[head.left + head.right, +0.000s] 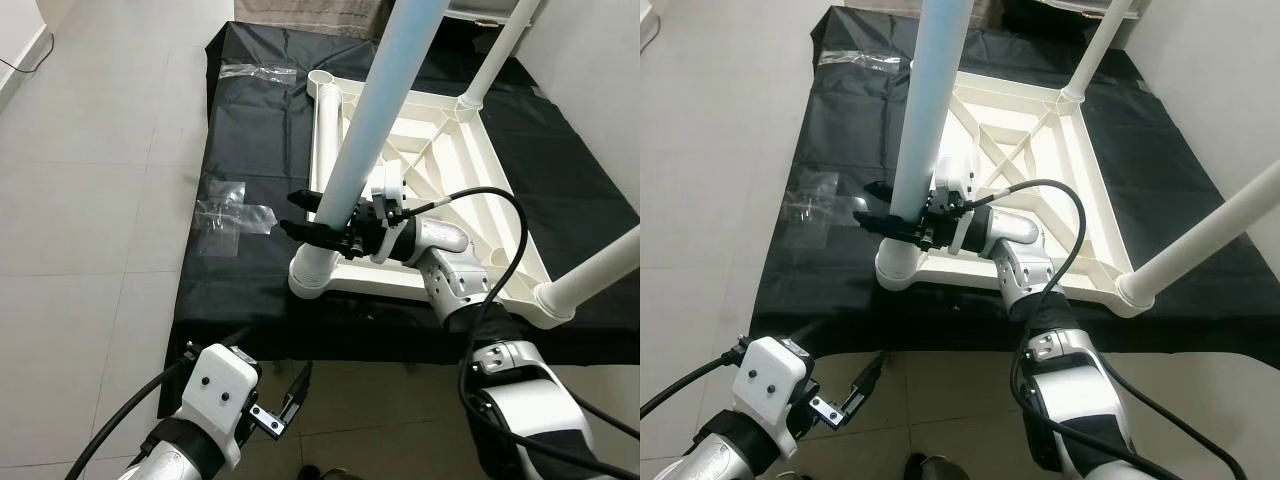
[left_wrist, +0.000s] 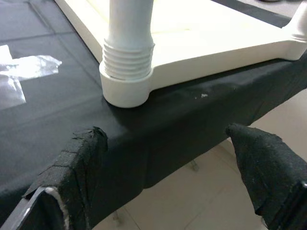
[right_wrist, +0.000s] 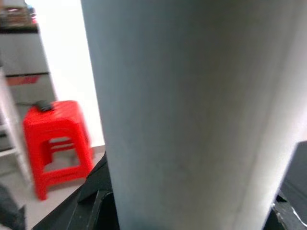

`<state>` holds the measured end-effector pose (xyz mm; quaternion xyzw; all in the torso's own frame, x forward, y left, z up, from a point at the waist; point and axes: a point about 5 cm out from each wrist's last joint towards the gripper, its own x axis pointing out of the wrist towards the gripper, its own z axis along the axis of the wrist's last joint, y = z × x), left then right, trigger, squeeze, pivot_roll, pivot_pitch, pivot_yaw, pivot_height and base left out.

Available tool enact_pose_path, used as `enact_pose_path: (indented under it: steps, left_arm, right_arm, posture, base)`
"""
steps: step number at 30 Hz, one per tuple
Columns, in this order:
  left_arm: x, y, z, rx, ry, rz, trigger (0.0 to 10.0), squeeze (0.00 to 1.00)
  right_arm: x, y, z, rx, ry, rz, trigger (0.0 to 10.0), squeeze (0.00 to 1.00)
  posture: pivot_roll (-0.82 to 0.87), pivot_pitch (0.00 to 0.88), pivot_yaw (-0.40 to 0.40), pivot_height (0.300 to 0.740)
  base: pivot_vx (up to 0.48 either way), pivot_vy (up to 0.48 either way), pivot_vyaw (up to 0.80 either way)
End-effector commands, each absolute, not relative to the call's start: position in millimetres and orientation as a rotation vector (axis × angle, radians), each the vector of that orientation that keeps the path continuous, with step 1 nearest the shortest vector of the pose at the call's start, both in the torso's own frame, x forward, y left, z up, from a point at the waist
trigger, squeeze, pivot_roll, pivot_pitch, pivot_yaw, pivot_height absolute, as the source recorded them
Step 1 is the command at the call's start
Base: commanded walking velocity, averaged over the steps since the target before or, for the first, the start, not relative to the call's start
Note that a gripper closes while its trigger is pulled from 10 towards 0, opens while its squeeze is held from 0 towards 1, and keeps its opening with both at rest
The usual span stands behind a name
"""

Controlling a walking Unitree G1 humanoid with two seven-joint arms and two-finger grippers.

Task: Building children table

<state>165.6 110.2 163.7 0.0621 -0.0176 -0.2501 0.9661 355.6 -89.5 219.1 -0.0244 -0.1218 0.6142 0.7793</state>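
While our right gripper (image 1: 312,218) clamps the pale blue table leg (image 1: 375,110) just above its threaded socket (image 1: 315,272), our left gripper (image 2: 168,167) hangs spread beside the black mat's (image 1: 250,290) edge. The upturned white tabletop (image 1: 470,200) lies on that mat.

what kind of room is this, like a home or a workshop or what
Probably a room in a home, used as an assembly spot. The floor is pale tile, a black sheet covers the work table under the upturned white table frame, and a red plastic stool stands by a white wall.
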Motion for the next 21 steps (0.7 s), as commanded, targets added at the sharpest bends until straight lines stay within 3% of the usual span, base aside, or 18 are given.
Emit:
enact_pose_path:
  steps: [1, 7, 11, 15, 16, 17, 18, 19, 21]
  left_arm:
    - [163.9, 108.3, 161.7, 0.117, -0.016, -0.522, 10.0, 0.0]
    - [169.3, 105.7, 161.8, 0.115, -0.024, -0.527, 10.0, 0.0]
    - [170.3, 105.4, 161.7, 0.115, -0.025, -0.527, 10.0, 0.0]
    - [174.1, 104.5, 161.3, 0.115, -0.03, -0.524, 10.0, 0.0]
    - [176.1, 104.1, 161.1, 0.115, -0.034, -0.523, 10.0, 0.0]
    - [176.1, 104.1, 161.1, 0.115, -0.034, -0.523, 10.0, 0.0]
    - [178.4, 103.6, 160.9, 0.114, -0.039, -0.522, 10.0, 0.0]
    - [178.4, 103.6, 160.9, 0.114, -0.039, -0.522, 10.0, 0.0]
    - [182.9, 102.5, 161.0, 0.114, -0.051, -0.522, 10.0, 0.0]
  right_arm:
    - [346.8, -89.2, 155.8, -0.047, 0.036, 1.275, 0.0, 0.0]
    - [347.5, -100.7, 147.0, -0.054, 0.074, 1.038, 0.0, 0.0]
    - [347.6, -102.6, 145.2, -0.043, 0.088, 1.002, 0.0, 0.0]
    - [352.1, -108.7, 141.3, -0.029, 0.094, 0.787, 0.0, 0.0]
    - [354.1, -113.3, 138.4, -0.01, 0.103, 0.637, 0.0, 0.0]
    - [354.1, -113.3, 138.4, -0.01, 0.103, 0.637, 0.0, 0.0]
    - [356.6, -121.6, 134.7, 0.035, 0.117, 0.439, 0.0, 0.0]
    - [356.6, -121.6, 134.7, 0.035, 0.117, 0.439, 0.0, 0.0]
    - [355.5, -137.8, 130.6, 0.13, 0.127, 0.055, 0.0, 0.0]
  posture:
    - [0.2, 0.268, -0.164, 0.74]
    - [0.19, 0.256, -0.155, 0.74]
    - [0.19, 0.25, -0.157, 0.74]
    - [0.18, 0.233, -0.154, 0.74]
    - [0.18, 0.227, -0.155, 0.74]
    - [0.18, 0.227, -0.155, 0.74]
    - [0.18, 0.219, -0.154, 0.74]
    - [0.18, 0.219, -0.154, 0.74]
    - [0.17, 0.206, -0.152, 0.74]
  base:
    - [0.0, 0.0, 0.0]
    - [0.0, 0.0, 0.0]
    - [0.0, 0.0, 0.0]
    - [0.0, 0.0, 0.0]
    - [0.0, 0.0, 0.0]
    - [0.0, 0.0, 0.0]
    - [0.0, 0.0, 0.0]
    - [0.0, 0.0, 0.0]
    - [0.0, 0.0, 0.0]
